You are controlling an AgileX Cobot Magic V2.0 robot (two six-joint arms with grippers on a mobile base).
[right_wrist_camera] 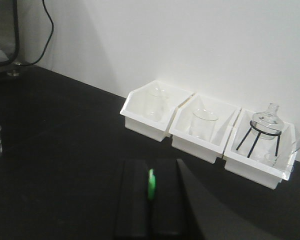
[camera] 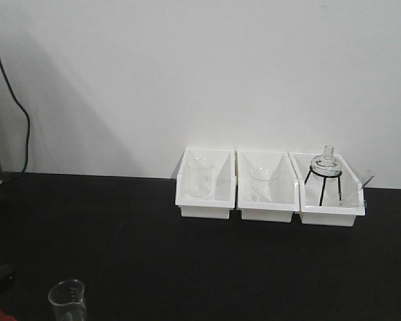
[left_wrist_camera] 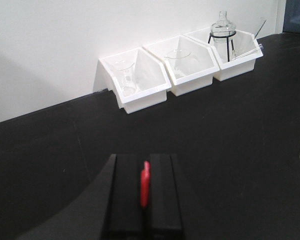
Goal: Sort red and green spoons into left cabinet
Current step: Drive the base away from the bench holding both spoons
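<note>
In L hand [left_wrist_camera: 145, 161]: red spoon [left_wrist_camera: 145, 187].

plain white wall [camera: 187, 67] behind a black tabletop [camera: 187, 267].

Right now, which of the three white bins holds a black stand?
The rightmost bin in the front view; its stand carries a glass flask; the left bin and middle bin hold only beakers.

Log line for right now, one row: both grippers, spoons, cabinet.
left gripper: shut on red spoon | right gripper: shut on green spoon | left cabinet: partly in view | white bins: three in a row
</note>
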